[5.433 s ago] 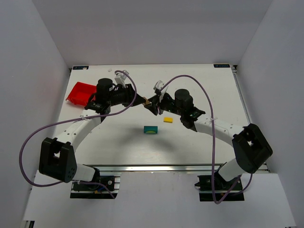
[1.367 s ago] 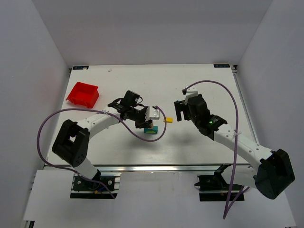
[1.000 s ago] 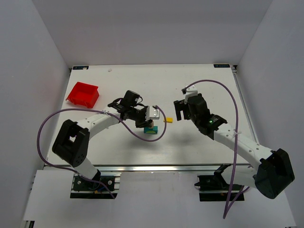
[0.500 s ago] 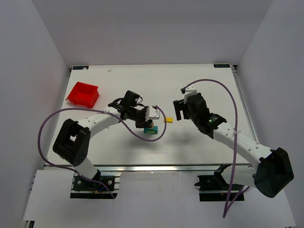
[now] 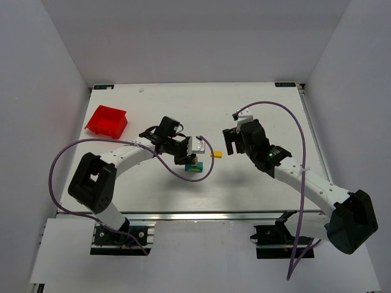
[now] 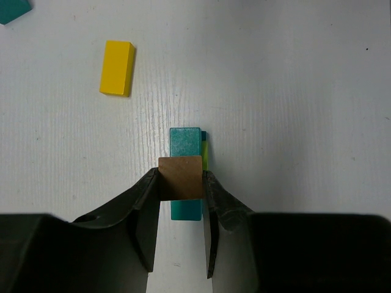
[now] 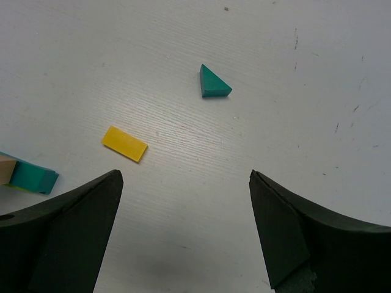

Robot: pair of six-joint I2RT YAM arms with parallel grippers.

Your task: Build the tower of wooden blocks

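I see no movement: my left hand (image 6: 181,181) stays clamped on the tan wooden block (image 6: 180,176) over the teal wood block tower (image 6: 185,141), release pending; right hand (image 7: 184,180) apart.

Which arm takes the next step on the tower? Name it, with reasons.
Left. The left gripper is shut on the tan block right over the tower. The right gripper is open and empty, off near the loose yellow block.

We see a red bin (image 5: 107,119) standing at the far left of the white table (image 5: 263,101), open side up. White walls (image 5: 201,43) close in the scene on the left, right and far sides. A metal rail (image 5: 201,215) runs along the table's near edge.
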